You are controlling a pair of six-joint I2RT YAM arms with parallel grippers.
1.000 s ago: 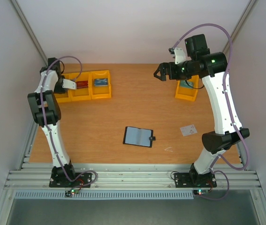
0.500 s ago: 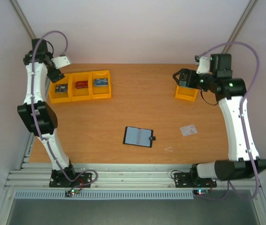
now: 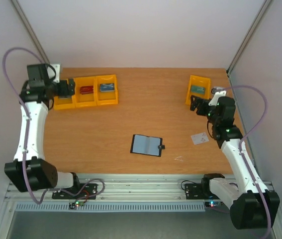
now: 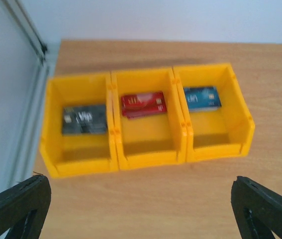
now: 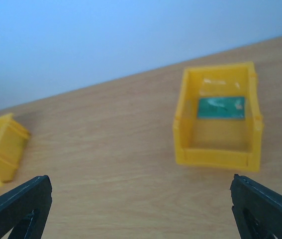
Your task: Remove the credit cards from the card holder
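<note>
The card holder [image 3: 147,145] lies open and flat mid-table, grey-blue inside up, its small black tab on the right. A whitish credit card [image 3: 199,138] lies on the wood to its right. A red credit card [image 4: 143,104] rests in the middle of three yellow bins [image 4: 150,152], also seen from above [image 3: 86,90]. My left gripper [image 3: 69,88] hovers open by the leftmost bin, nothing between its fingers [image 4: 141,211]. My right gripper [image 3: 197,105] is open and empty [image 5: 141,211], just in front of a single yellow bin [image 5: 219,154].
A dark card [image 4: 84,119] lies in the left bin and a blue card [image 4: 202,97] in the right one. A green card [image 5: 221,107] sits in the single bin [image 3: 199,90] at the back right. Grey walls close in both table sides.
The left arm swung outward to the left, its gripper ending beside the leftmost bin. The right arm shifted slightly to the right and lowered in front of the single bin.
</note>
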